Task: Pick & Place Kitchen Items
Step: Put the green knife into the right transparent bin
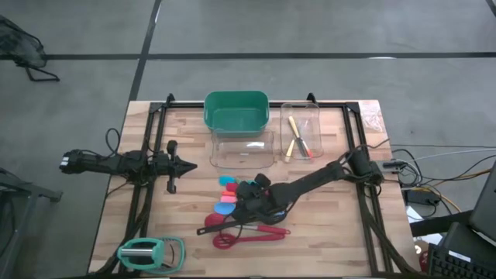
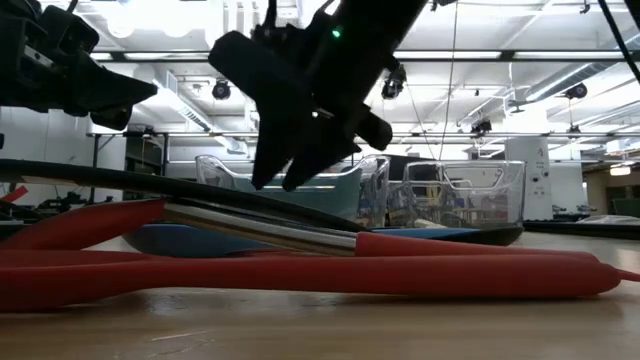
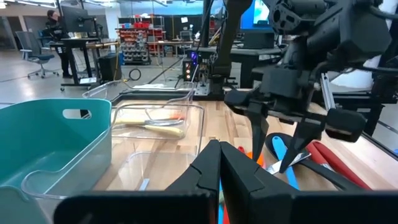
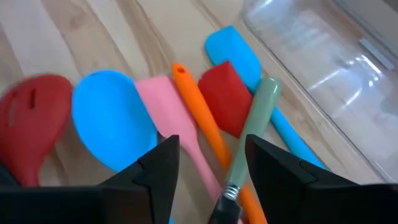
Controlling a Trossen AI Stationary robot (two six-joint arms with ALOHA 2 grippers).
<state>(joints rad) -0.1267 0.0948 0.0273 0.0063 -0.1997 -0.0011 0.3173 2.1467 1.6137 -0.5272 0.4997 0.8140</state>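
Several slim utensils lie in a pile (image 1: 236,209) on the wooden table, near its middle front. The right wrist view shows a red spoon (image 4: 34,118), a blue spoon (image 4: 112,118), a pink spatula (image 4: 168,118), an orange handle (image 4: 199,124), a red spatula (image 4: 224,96), a blue spatula (image 4: 233,53) and a grey-green handle (image 4: 252,130). My right gripper (image 4: 211,174) hangs open just above the pile, fingers pointing down, on either side of the orange and grey-green handles; it also shows in the low view (image 2: 280,180). My left gripper (image 1: 190,164) is shut and empty, left of the pile.
A green bin (image 1: 236,112) and a clear bin (image 1: 242,149) stand behind the pile. A second clear bin (image 1: 301,132) at the back right holds yellow and red utensils. A mint-green and grey gadget (image 1: 151,252) lies at the front left. Long red handles (image 2: 300,270) lie nearest the front edge.
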